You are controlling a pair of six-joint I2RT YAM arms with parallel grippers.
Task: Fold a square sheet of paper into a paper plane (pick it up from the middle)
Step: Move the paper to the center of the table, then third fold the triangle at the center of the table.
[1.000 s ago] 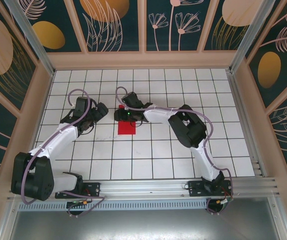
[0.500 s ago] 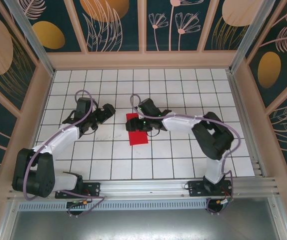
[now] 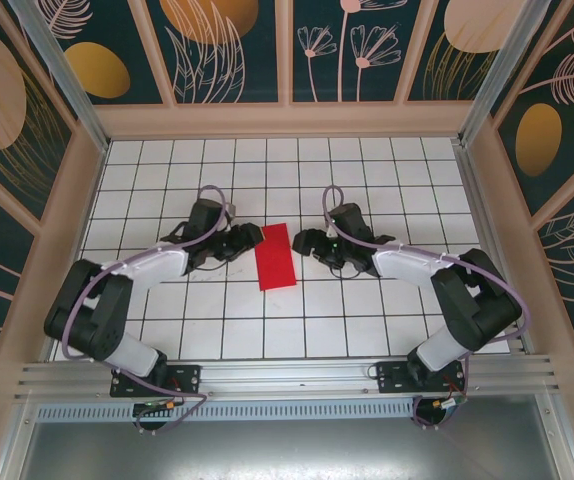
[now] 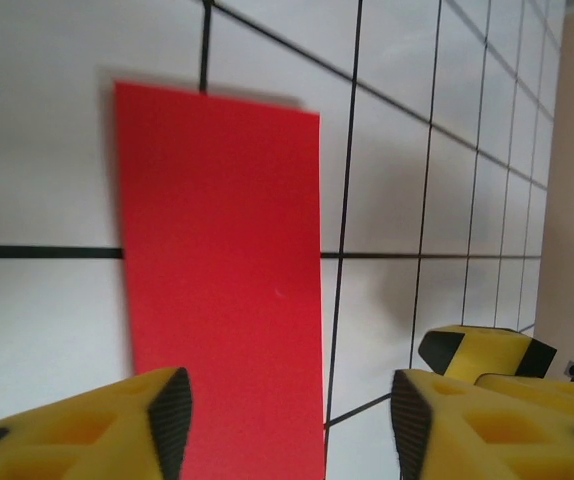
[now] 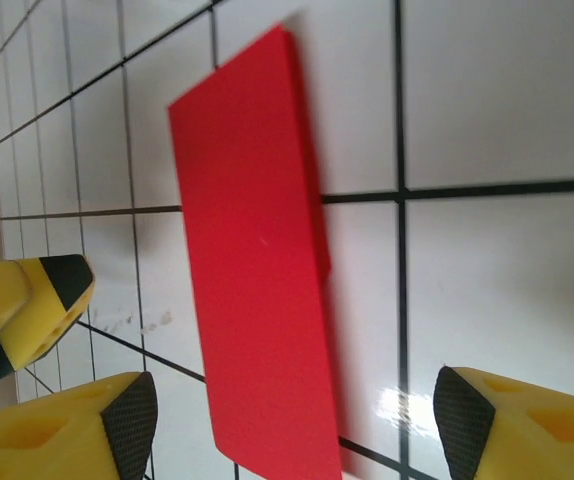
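The red paper (image 3: pixel 275 256) lies flat on the white grid table as a narrow rectangle, about one tile wide and two long, apparently folded in half. My left gripper (image 3: pixel 250 238) is just left of its far end, open and empty. My right gripper (image 3: pixel 301 240) faces it from the right, also open and empty. In the left wrist view the paper (image 4: pixel 222 280) runs up from between my yellow fingers (image 4: pixel 157 410); my left gripper (image 4: pixel 282 420) holds nothing. The right wrist view shows the paper (image 5: pixel 252 290) with a doubled right edge ahead of my right gripper (image 5: pixel 292 425).
The table (image 3: pixel 387 180) is boxed in by a raised tan rim and patterned walls. An aluminium rail (image 3: pixel 297 380) carries both arm bases along the near edge. The right gripper's yellow finger (image 4: pixel 477 350) appears in the left wrist view.
My right gripper has come off the paper and drawn back to the right. My left gripper has moved right, close to the paper's left edge. The paper now lies uncovered.
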